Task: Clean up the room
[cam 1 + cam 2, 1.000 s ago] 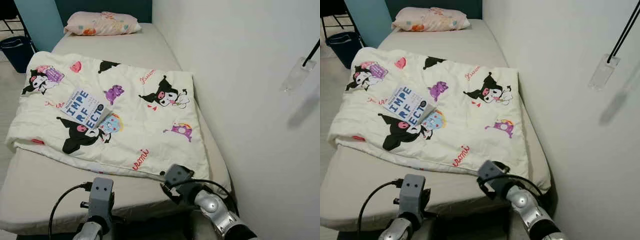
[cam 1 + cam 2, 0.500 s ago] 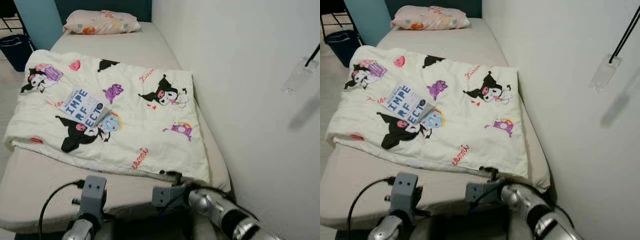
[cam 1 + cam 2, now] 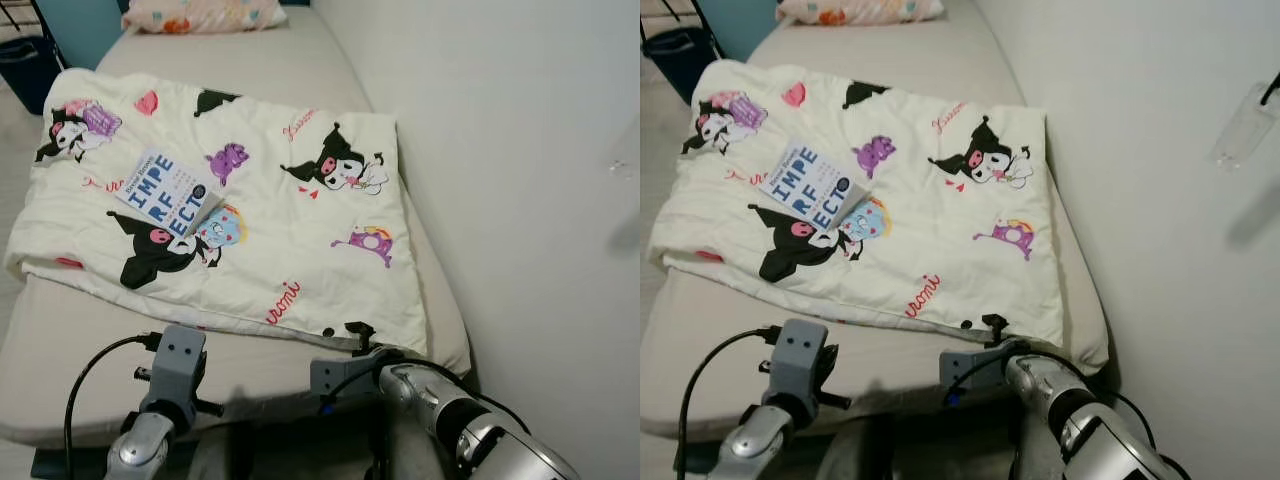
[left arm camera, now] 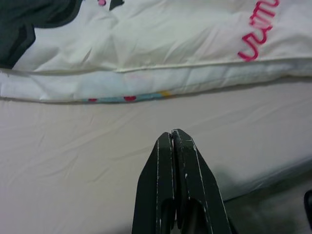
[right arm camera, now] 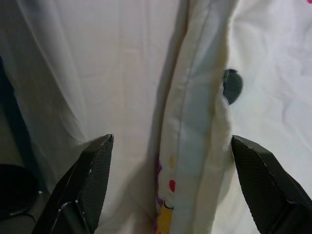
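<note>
Right gripper (image 5: 168,161) advanced; jaws straddle blanket (image 5: 195,126) edge.

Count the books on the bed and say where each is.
1. The book lies on the quilt, toward its left side, cover up. Others may be hidden under the quilt.

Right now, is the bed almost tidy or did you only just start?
Only just starting. Nothing looks done: the cartoon quilt lies crooked on the bed with a book on it. In hand: the right gripper, jaws wide, lines up on the quilt's near edge. The left gripper hovers shut. Left: grabbing, straightening, moving the book.
</note>
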